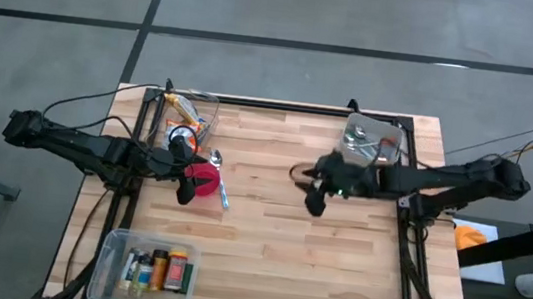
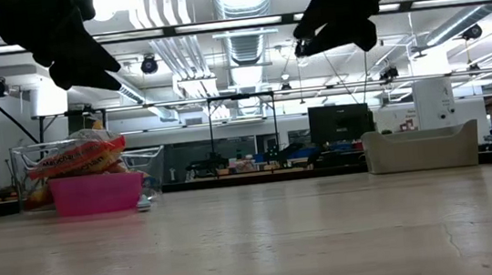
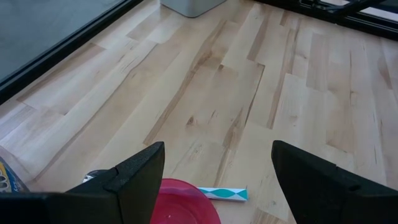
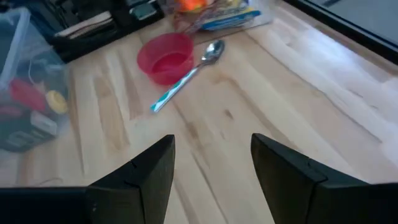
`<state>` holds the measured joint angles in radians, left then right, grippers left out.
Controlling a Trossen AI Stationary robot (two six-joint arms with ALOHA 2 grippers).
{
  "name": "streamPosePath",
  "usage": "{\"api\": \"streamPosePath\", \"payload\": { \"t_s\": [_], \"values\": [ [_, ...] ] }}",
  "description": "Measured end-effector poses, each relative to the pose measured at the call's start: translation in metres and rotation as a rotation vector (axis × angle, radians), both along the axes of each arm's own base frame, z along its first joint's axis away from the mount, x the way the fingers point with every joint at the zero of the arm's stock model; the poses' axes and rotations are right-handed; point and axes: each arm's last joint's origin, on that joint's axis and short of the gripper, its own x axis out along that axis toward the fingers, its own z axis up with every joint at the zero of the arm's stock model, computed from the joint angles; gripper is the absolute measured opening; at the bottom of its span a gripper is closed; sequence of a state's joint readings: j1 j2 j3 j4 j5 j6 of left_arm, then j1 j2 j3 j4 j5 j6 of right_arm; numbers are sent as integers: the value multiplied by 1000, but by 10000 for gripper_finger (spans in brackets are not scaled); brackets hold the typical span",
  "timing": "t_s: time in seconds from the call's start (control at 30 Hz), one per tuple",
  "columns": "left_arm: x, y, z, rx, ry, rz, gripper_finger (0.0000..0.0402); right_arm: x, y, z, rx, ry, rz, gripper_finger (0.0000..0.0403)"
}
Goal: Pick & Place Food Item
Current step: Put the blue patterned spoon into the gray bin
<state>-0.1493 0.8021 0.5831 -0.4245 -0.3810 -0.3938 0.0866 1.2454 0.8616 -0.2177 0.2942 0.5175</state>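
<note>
1. The left gripper hangs above the pink bowl, fingers spread and empty. The right gripper hangs over bare wood mid-table, fingers also apart, holding nothing.
2. The food, by my reading, is the snack packet in the clear bin at the far left, just behind the bowl.
3. To do it well, the left gripper should go back over the bin, come straight down inside its walls, and pinch the packet at its middle.
4. A spoon lies just right of the bowl; keep clear of it.
5. The box of bottles near left and the grey tray far right stand well apart.
</note>
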Motion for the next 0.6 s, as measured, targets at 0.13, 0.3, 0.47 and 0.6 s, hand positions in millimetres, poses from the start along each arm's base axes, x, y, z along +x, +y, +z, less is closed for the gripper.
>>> {"api": "streamPosePath", "payload": {
  "t_s": [0.13, 0.3, 0.47, 0.6],
  "values": [
    [0, 0, 0, 0, 0, 0, 298, 14, 25, -14, 12, -21, 0, 207],
    [0, 0, 0, 0, 0, 0, 298, 35, 44, -36, 67, -54, 2, 207],
    [0, 0, 0, 0, 0, 0, 298, 64, 52, -66, 21, -139, -36, 207],
    [0, 0, 0, 0, 0, 0, 298, 92, 58, -86, 24, -244, -52, 207]
  ]
}}
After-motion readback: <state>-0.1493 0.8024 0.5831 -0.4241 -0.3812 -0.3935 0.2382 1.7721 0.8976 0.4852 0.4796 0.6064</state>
